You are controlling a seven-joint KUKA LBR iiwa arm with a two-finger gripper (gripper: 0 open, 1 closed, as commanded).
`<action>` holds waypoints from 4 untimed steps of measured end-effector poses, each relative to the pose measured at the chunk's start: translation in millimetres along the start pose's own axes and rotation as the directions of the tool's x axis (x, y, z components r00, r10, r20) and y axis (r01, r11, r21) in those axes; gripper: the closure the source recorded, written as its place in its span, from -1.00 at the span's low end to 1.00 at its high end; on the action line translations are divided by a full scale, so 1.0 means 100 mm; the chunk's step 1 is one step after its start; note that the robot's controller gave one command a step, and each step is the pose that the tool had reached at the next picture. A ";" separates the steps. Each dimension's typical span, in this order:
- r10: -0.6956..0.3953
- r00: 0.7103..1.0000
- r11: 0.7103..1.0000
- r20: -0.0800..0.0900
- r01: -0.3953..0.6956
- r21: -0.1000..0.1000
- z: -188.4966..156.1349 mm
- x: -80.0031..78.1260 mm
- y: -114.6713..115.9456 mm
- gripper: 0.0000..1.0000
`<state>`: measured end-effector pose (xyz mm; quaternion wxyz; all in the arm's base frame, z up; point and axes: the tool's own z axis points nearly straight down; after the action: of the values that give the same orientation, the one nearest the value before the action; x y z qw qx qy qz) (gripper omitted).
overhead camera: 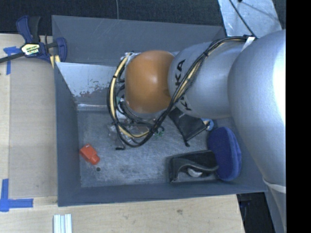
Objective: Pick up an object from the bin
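My gripper (115,131) is low over the bin floor, left of centre, and mostly covered from above by the arm's orange dome and its cables. A small orange-red block (89,154) lies on the floor to its lower left, a short way off and not touching it. A flat black piece (191,126) lies to the right, partly under the arm.
A black holder-like thing with a pale inside (192,167) lies along the front wall at the right. A blue oval pad (225,152) leans beside it in the right corner. The big grey arm covers the bin's back right.
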<state>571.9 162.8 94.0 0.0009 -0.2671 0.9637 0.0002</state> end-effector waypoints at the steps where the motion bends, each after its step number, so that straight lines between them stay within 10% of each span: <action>1: 0.003 1.000 1.000 -0.001 -0.003 0.000 0.01 0.00 -0.01 -1.00; 2: 0.167 0.986 0.986 0.004 -0.167 -0.004 -0.04 -0.18 0.81 -1.00; 3: 0.172 0.985 0.985 0.005 -0.172 0.000 -0.04 -0.19 0.77 1.00; 4: 0.147 0.989 0.989 0.012 -0.147 0.001 -0.94 -0.39 0.54 1.00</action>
<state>577.3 229.5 188.1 0.0068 -0.1955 0.9807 0.0007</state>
